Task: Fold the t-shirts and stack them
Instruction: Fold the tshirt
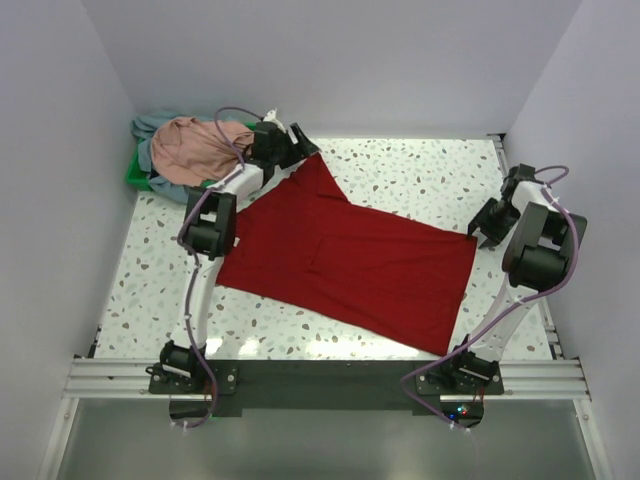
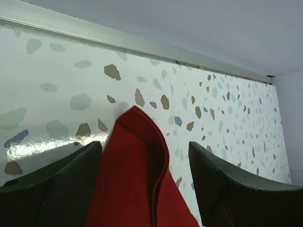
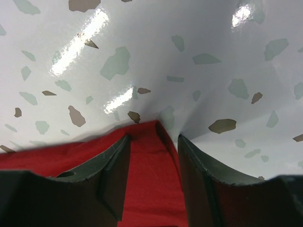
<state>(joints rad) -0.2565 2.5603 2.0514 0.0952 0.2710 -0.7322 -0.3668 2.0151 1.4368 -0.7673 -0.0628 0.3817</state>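
A bright red t-shirt lies spread across the speckled table, one part folded over its middle. My left gripper is at the shirt's far left corner. In the left wrist view its jaws stand wide, open, astride a doubled red fold; the right finger is clear of the cloth. My right gripper is low at the shirt's right corner. In the right wrist view the red corner lies flat between its half-open fingers. A dusty pink t-shirt sits crumpled on a grey-blue one.
The pink and grey-blue shirts lie in a green tray at the back left corner. White walls close in the table on three sides. A metal rail runs along the far edge.
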